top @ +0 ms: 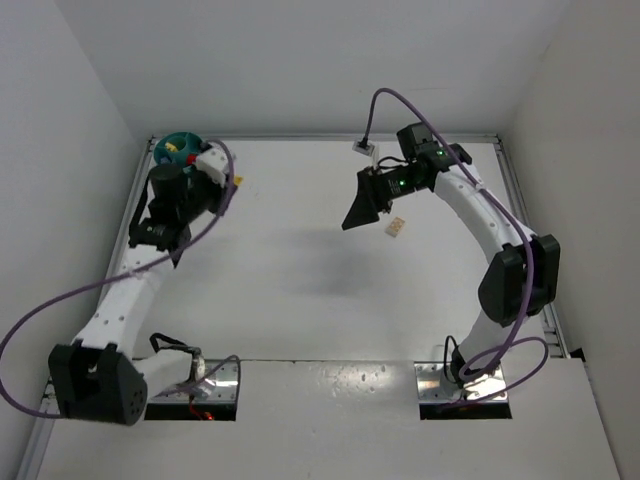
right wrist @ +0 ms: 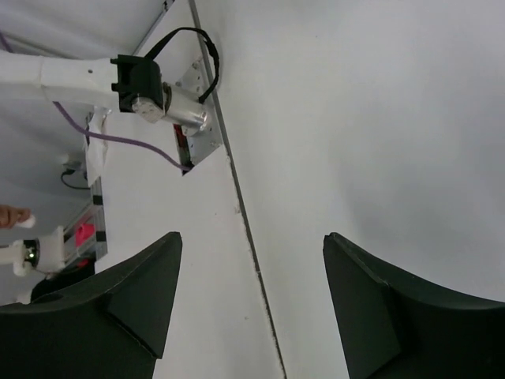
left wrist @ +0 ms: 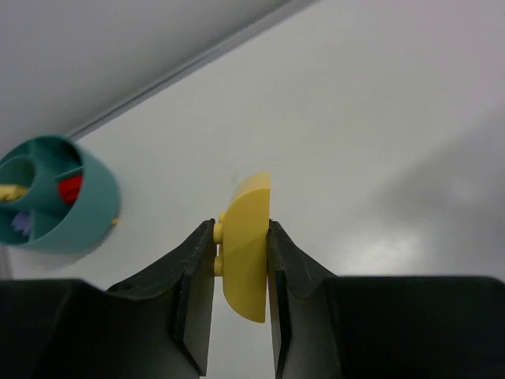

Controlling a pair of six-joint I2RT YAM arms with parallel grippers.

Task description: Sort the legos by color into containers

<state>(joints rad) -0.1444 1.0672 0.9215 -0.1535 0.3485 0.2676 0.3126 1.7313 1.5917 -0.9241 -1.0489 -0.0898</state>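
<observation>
Though narrow, left pincer (left wrist: 241, 230) around lego (left wrist: 246, 207)

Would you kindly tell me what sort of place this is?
Likely a robotics lab test cell: a left arm and right arm bolted to a white table, plain white walls closing it in, and a teal bowl of legos.

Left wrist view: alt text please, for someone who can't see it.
The left tool pinches a yellow lego over the white table. At left sits the teal bowl, with a red lego in one compartment.
</observation>
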